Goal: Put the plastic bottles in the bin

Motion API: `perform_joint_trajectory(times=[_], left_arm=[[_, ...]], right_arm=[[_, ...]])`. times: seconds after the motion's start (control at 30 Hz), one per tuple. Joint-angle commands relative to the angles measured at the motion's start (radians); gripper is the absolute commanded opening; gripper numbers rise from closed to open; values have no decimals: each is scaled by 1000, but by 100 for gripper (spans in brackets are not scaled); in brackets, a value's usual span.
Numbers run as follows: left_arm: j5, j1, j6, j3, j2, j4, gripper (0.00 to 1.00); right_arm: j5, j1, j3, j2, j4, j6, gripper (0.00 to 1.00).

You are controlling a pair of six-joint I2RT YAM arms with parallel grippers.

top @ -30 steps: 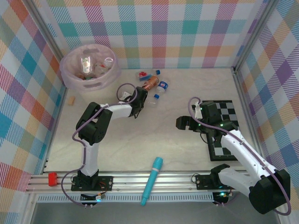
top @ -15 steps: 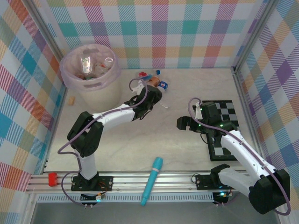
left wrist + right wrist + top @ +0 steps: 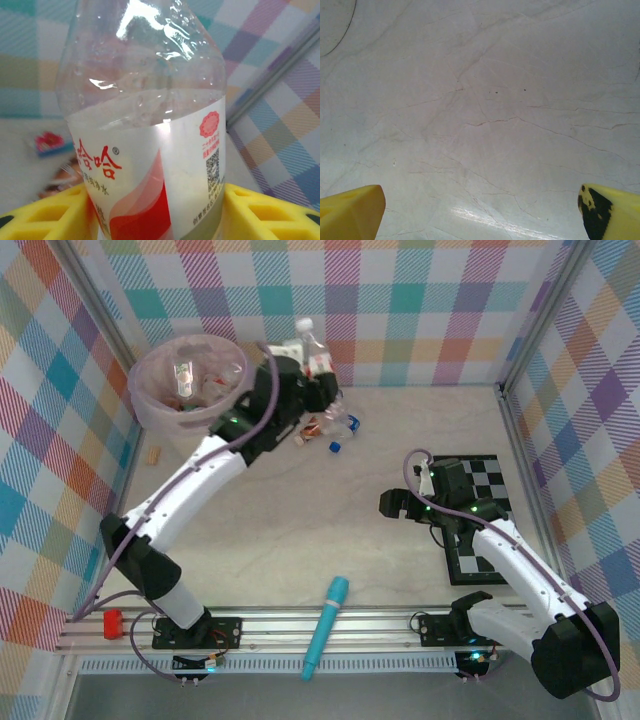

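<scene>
Our left gripper clamps a clear red-labelled bottle raised near the bin, while our right gripper hangs spread wide over the table.

Left wrist view: on the white-and-red label of the clear bottle, two red characters "哈哈" followed by an ® mark are read. A red round seal and a QR code are printed beside them. The remaining small print is not legible.
</scene>
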Motion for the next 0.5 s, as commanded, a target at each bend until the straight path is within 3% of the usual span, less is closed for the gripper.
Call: perform_joint_trajectory(times=[0.0,0.2,0.47], left_arm=[[46,120,121,74,-34,-165,55],[234,377,100,121,-54,-183,46],[262,628,44,129,-31,-72,44]], right_arm=[[-7,-4,-2,7,18,10,99],[-12,-4,5,1,10,9,99],[-15,-4,11,2,2,6,99]])
